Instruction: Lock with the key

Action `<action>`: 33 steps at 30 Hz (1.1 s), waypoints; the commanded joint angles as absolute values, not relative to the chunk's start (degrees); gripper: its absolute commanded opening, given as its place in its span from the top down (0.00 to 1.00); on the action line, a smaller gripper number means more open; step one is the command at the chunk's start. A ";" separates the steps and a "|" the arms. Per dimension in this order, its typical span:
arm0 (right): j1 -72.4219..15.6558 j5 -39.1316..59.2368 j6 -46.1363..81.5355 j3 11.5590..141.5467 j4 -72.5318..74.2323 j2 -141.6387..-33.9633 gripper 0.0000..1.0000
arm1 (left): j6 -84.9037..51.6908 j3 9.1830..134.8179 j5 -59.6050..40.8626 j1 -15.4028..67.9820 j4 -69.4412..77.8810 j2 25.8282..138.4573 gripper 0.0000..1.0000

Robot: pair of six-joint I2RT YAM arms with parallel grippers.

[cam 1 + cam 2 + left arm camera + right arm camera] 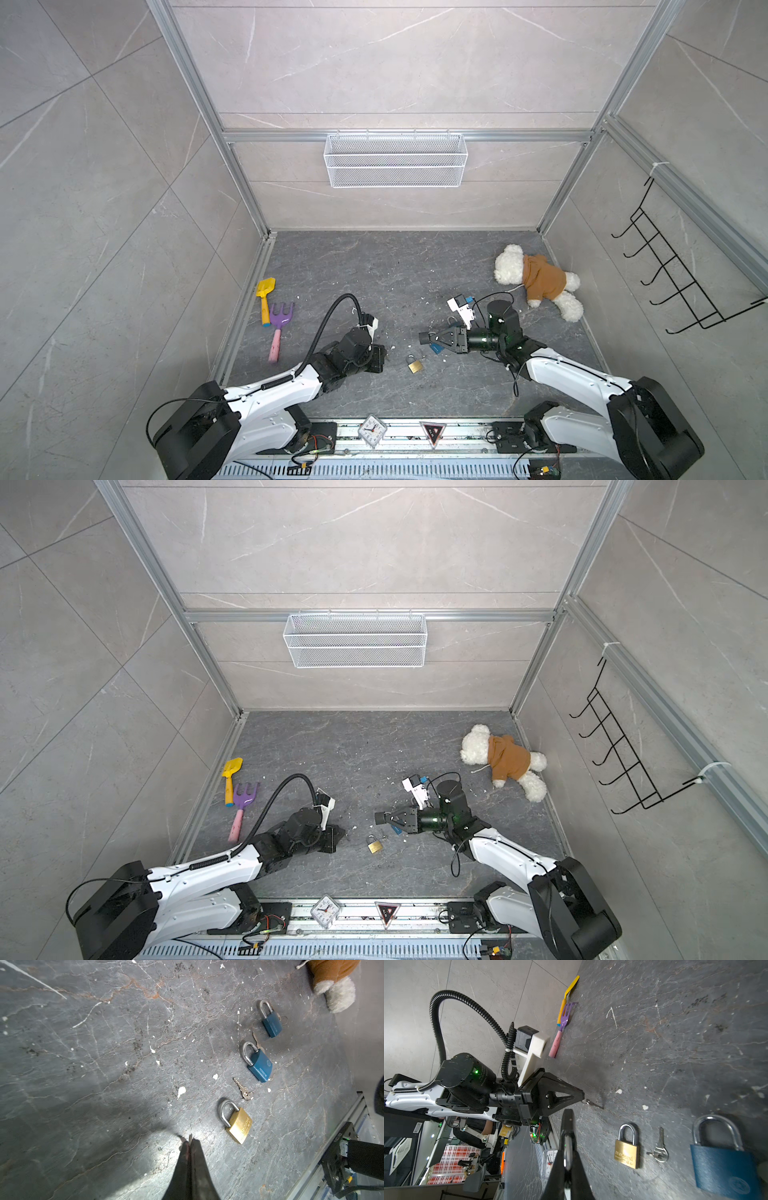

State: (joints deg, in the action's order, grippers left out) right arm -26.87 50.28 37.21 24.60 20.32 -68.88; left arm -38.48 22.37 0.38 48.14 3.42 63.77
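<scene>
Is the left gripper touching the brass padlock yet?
Apart. In the left wrist view, bare floor separates the left gripper from the brass padlock. It holds a small key.

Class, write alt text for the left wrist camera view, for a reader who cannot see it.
The shut left gripper pinches a held key near a brass padlock lying on a dark marbled tabletop. Further off lie a loose key, a nearer blue padlock and a farther blue padlock, with a teddy bear at the frame's corner.
</scene>
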 commanded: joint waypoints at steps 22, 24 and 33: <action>-40.16 52.06 20.06 46.56 -5.11 -91.29 1.00 | -39.81 20.89 13.27 48.52 -1.20 61.61 0.59; -40.53 51.47 18.99 47.95 -6.72 -92.83 1.00 | -39.78 20.59 13.43 48.52 -0.97 61.23 0.55; -42.76 49.35 14.07 56.57 -15.50 -100.92 1.00 | -39.29 19.12 15.60 48.50 -2.93 53.47 0.50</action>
